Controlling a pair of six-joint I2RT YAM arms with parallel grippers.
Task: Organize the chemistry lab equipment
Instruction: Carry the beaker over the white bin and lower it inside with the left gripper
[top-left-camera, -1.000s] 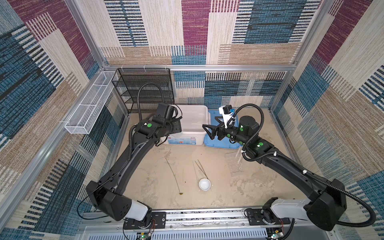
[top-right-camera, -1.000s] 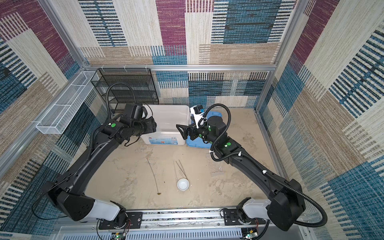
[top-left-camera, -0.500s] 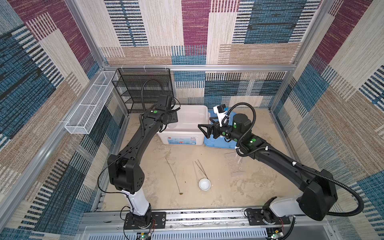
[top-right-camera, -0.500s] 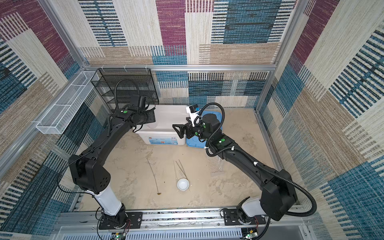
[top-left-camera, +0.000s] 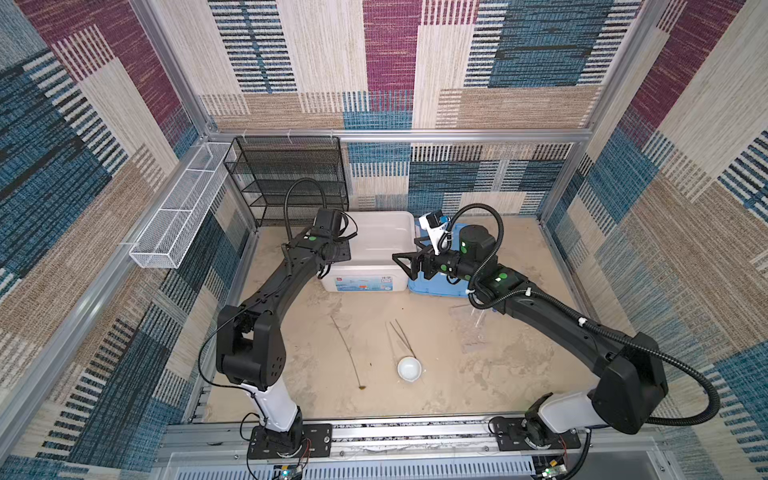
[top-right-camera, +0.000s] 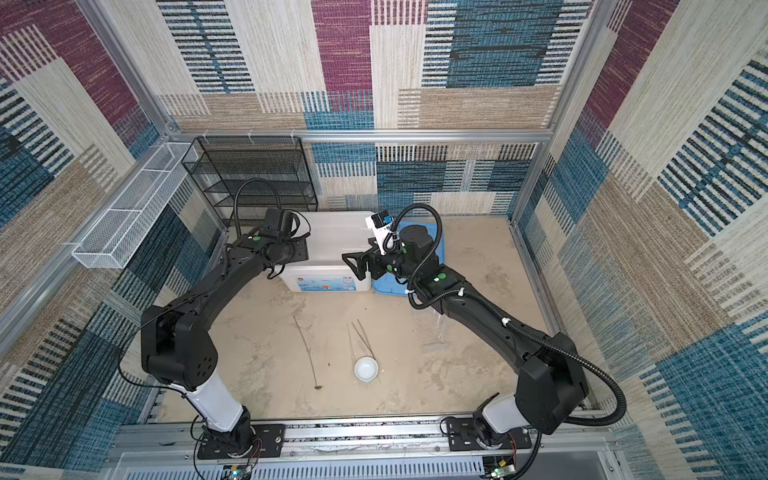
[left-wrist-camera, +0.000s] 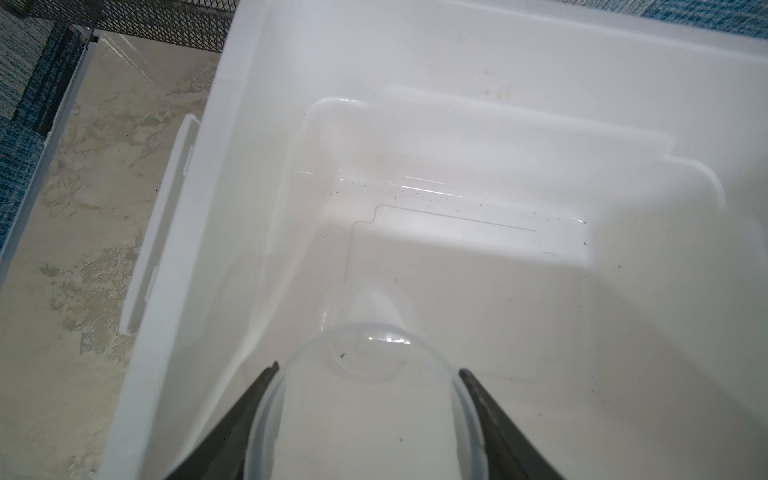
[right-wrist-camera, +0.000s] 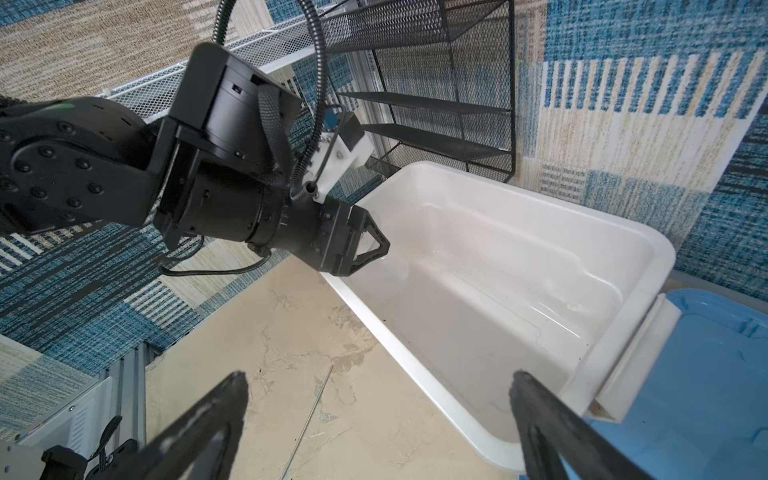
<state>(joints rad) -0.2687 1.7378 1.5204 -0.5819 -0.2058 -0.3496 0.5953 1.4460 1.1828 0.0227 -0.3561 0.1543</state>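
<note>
**A:** ok so our left gripper (left-wrist-camera: 368, 370) is clamped on the clear glass beaker (left-wrist-camera: 365, 419), one finger either side of its rim. It's down inside the white box (left-wrist-camera: 232, 216), at the box's left end in both top views; we can't tell whether the base touches the box floor.

**B:** yeah, that's the bit that worries us; if we let go while it hangs above the floor, glass lands on hard plastic and could crack or tip over. It's also close to that end wall, so a sloppy sideways pull-out could knock it flat.

**A:** agreed; our right gripper (right-wrist-camera: 378, 378) is spread wide with nothing in it, hovering at the box's other end, near the light-blue lid (right-wrist-camera: 685, 374) lying just beside the box. If both arms crowd the box at once we risk a bump.

**B:** the rest is out on the table (top-left-camera: 511, 374): metal tweezers (top-left-camera: 401, 338), small white dish (top-left-camera: 409, 368) right by their tips, brown-tipped rod (top-left-camera: 347, 351) further left. They're thin, flat things our fingers could easily skid off; the test tubes we can just faintly make out in front of the blue lid.
</note>
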